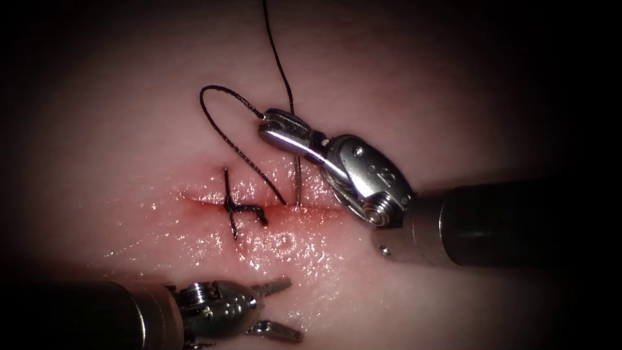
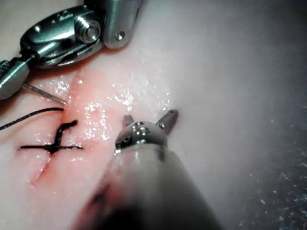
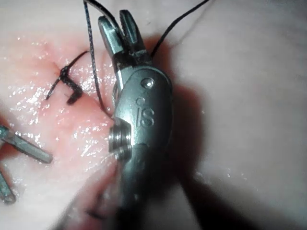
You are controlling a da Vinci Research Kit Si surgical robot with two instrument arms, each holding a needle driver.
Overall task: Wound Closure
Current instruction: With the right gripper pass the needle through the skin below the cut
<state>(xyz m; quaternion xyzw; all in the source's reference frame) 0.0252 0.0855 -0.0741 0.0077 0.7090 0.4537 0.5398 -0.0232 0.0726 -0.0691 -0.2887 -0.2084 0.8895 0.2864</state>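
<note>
Overhead, I see my right tool [image 1: 275, 126] closed on the needle [image 1: 297, 181], near its rear end where the thread [image 1: 223, 133] joins; the needle's tip stands in the tissue [image 1: 402, 84] at the cut [image 1: 194, 201], right of the finished stitch [image 1: 243, 210]. My left tool [image 1: 278, 308] gapes, holding nothing. From my left wrist, its jaws stand apart over wet tissue. From my right wrist, the thread runs out from the clamped jaws.

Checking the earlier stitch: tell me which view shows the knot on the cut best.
The endoscope view: the knot sits in full on the cut, both thread legs crossing it, left of the needle held by the right gripper. The left wrist view shows it side-on; the right wrist view shows it foreshortened.
</note>
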